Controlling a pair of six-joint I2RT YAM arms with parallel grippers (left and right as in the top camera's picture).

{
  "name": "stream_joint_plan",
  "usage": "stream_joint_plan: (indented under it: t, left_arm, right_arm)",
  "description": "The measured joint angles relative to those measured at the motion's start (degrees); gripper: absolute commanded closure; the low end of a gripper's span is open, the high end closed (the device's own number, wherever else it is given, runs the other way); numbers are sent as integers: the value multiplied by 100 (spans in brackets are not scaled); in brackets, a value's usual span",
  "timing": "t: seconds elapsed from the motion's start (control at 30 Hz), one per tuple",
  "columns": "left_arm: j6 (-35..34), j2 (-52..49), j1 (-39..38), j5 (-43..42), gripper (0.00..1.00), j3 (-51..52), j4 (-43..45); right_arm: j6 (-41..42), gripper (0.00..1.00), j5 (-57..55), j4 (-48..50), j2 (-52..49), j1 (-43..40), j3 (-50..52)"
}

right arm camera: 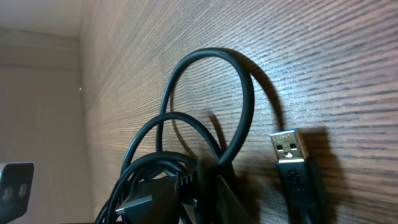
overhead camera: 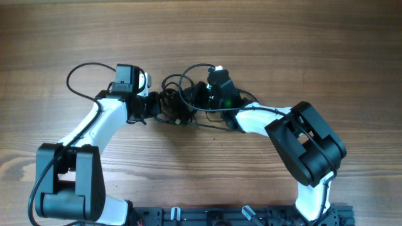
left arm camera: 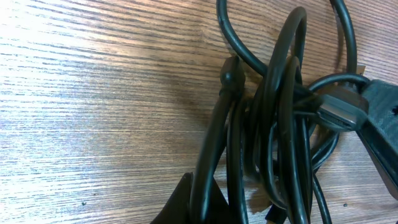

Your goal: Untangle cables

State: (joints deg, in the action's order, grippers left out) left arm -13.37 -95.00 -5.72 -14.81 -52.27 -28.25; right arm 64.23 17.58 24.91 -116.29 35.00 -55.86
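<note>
Cables (overhead camera: 179, 102) sit knotted mid-frame on the table (overhead camera: 282, 37), left claw (overhead camera: 149, 107) pressed together on the bundle, right claw (overhead camera: 200, 94) at a loop with its grip unclear, so draw apart slowly, easing the free USB plug (right arm camera: 287, 149) back through.

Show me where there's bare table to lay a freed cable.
Free: the whole far strip of table beyond the cables; also the near patch between left arm and right arm. Crowded: the middle, where left gripper and right gripper meet the bundle.
</note>
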Motion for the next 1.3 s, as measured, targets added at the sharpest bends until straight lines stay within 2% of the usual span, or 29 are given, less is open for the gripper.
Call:
stream_joint_plan:
  t: [0.03,0.07,0.1,0.23,0.57,0.67,0.77,0.9,1.07,1.17,1.3]
  left_arm:
    - [0,0,0,0,96,4,0]
    - [0,0,0,2,96,7,0]
    - [0,0,0,2,96,7,0]
    - [0,0,2,22,96,17,-24]
    - [0,0,11,68,96,26,-24]
    - [0,0,9,-15,96,28,15]
    - [4,0,-22,-162,96,37,81]
    - [17,0,-63,-323,96,48,101]
    - [-382,9,-179,-236,96,50,162]
    - [-800,24,-223,72,96,131,175]
    - [-1325,52,-286,522,96,188,107]
  right_arm:
    - [20,91,-9,-2,-9,9,0]
    - [17,85,-7,-11,-13,11,0]
    - [22,86,-2,-13,-15,11,0]
    - [33,95,221,74,-24,9,-4]
    - [-837,96,1915,1950,-138,-83,28]
    - [-883,96,3001,2953,-166,-354,26]
    - [-529,96,4166,3989,-186,-713,33]
    - [293,96,5233,4837,-197,-1161,33]
    - [1816,96,6395,6522,-273,-1716,33]
    - [2603,96,6887,6540,-280,-2026,33]
    - [3049,96,7178,6542,-280,-2411,35]
